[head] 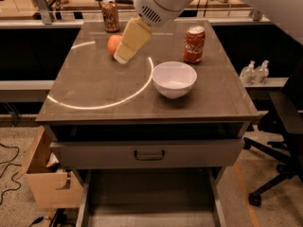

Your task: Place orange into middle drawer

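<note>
Hovering just beside orange (112, 44) on tabletop (94, 86), gripper (122, 56) partly covers it, grip state indeterminate; middle drawer (151, 200) stands pulled out.

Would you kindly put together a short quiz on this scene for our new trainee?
1. True or false: the orange already lies in the middle drawer.
2. Fill in: behind the white bowl stands a red ____.
3. Where is the end effector? A) inside the middle drawer B) above the tabletop, close to the orange C) inside the white bowl
Key: 1 false; 2 soda can; 3 B.
</note>
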